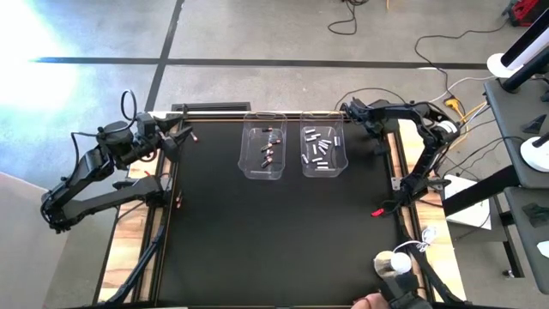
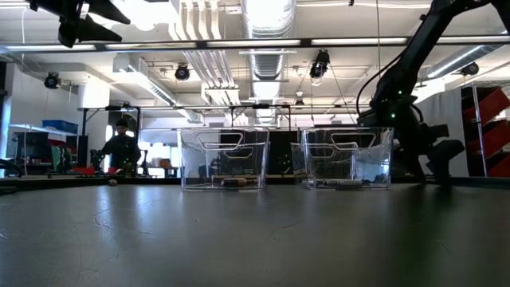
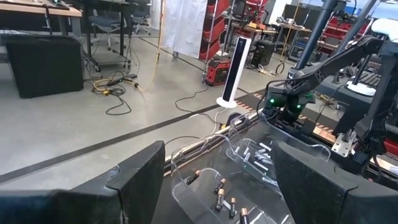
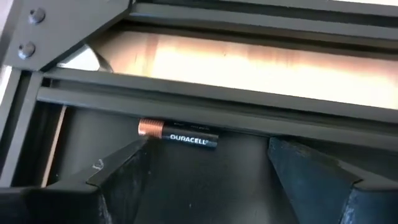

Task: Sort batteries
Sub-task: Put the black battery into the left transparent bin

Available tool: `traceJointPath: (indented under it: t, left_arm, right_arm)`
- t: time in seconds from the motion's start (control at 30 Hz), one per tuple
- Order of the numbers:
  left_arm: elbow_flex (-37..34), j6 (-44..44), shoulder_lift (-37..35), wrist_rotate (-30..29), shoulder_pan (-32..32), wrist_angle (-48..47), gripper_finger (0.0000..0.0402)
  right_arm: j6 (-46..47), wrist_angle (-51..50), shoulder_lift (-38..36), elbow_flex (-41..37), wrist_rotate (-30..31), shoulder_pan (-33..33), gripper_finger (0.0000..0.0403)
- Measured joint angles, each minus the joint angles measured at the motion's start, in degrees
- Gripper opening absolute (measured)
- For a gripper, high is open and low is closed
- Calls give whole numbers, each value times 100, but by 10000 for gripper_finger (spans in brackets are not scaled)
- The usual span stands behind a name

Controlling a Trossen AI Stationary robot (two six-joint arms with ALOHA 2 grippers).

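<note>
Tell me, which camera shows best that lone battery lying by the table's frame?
The right wrist view: the battery lies close up, its copper end and printed label plain, just ahead of the open right hand. The high view shows only the arm over that far right corner. The low and left wrist views don't show it.

Two clear glossy plastic bins (image 1: pixel 263 154) sit on the matt black tabletop (image 1: pixel 274 232); a Duracell battery (image 4: pixel 178 135) shows a shiny copper end.

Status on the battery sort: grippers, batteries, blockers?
Right gripper open at the table's far edge, over a stray black-and-copper battery. Left gripper open, empty, far-left corner. Two clear plastic bins hold sorted batteries. No blockers seen.
</note>
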Motion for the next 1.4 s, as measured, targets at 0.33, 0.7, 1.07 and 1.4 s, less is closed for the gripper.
traceJointPath:
  t: [0.33, 0.7, 1.07, 1.4]
  left_arm:
    - [0, -11, 0, 2, -2, -11, 272]
    - [0, -14, 0, 4, -2, -9, 272]
    - [0, -101, 0, 7, -1, -50, 272]
    - [0, -14, 7, 7, 0, -44, 272]
  right_arm:
    - [155, -254, -74, -7, -80, 33, 293]
    - [749, -995, -231, 223, -138, 653, 282]
    - [400, -442, -249, -25, -249, 205, 326]
    - [714, -292, -204, -161, -171, 110, 342]
